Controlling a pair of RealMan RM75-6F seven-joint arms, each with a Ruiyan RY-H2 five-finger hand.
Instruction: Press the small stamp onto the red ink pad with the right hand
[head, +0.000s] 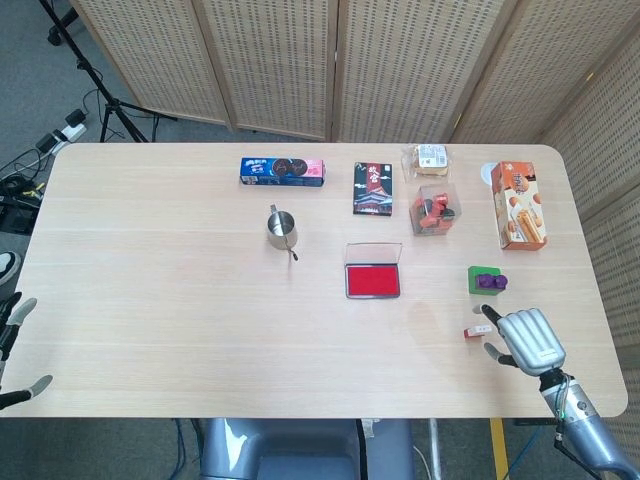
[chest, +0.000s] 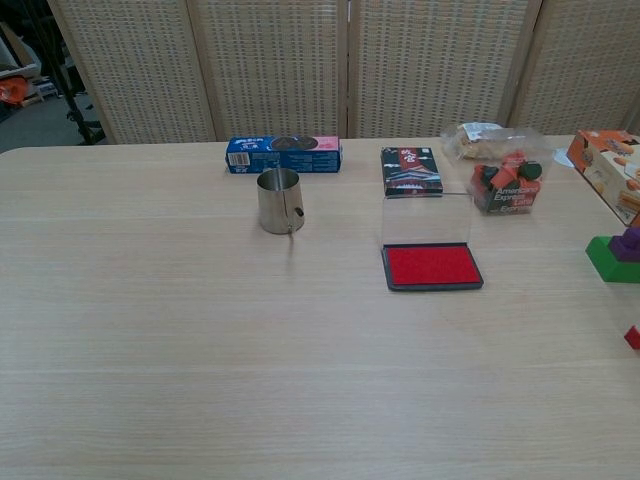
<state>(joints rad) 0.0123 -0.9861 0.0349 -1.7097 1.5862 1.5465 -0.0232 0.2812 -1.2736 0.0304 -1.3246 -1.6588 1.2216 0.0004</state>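
Note:
The small red stamp (head: 471, 332) lies on the table right of and below the red ink pad (head: 373, 282), and shows only as a red corner (chest: 633, 336) in the chest view. The ink pad (chest: 431, 267) sits open, its clear lid standing up behind it. My right hand (head: 522, 340) hovers palm down just right of the stamp with its fingers partly closed and their tips reaching the stamp's right end; it holds nothing. Only the spread fingertips of my left hand (head: 20, 308) show at the frame's left edge, off the table.
A green block with a purple piece (head: 485, 280) stands just above the stamp. Further back are a steel cup (head: 282, 227), a blue cookie box (head: 283, 171), a black packet (head: 372, 188), a clear snack tub (head: 436, 210), a bread packet (head: 431, 157) and an orange box (head: 520, 205).

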